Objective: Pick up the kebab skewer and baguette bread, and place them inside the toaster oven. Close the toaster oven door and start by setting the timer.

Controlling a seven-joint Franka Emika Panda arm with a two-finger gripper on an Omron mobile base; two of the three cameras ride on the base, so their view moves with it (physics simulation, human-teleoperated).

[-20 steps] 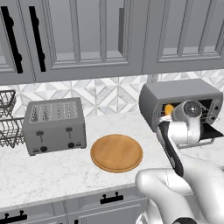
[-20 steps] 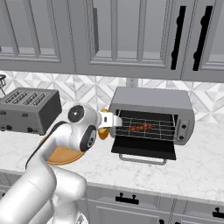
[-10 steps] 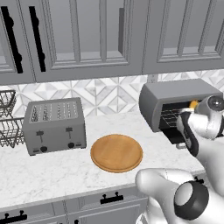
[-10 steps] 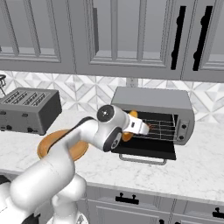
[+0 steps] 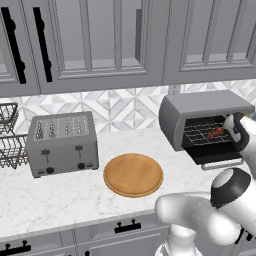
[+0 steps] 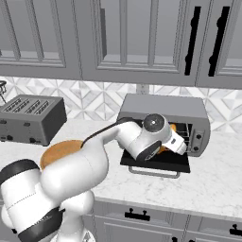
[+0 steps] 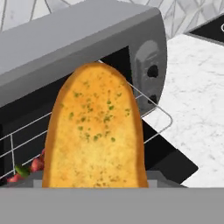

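A robot arm carries the baguette point(image 7: 95, 131) up to the open oven point(image 5: 197, 117) on a marble worktop point(image 5: 60, 192). The hand point(image 6: 177, 142) is closed on the loaf, which stands out ahead of it lengthwise, its rounded far end aimed at the oven mouth. In the hand view the bread's long axis runs straight toward the wire rack point(image 7: 148, 107), whose front edge shows just beyond and to the right of the loaf; the knob panel point(image 7: 151, 72) lies further right. The skewer point(image 5: 216, 132) already rests on the rack inside, its red chunks peeping out at the loaf's lower left in the hand view. The door point(image 6: 156, 163) hangs folded down below the opening, under the hand. Judged from this, the bread still has to go forward, nose first, onto the rack beside the skewer, clear of the chunks, before the door can be shut and the timer set. A round wooden board point(image 5: 133, 174) and a toaster point(image 5: 62, 142) sit well off to the left.
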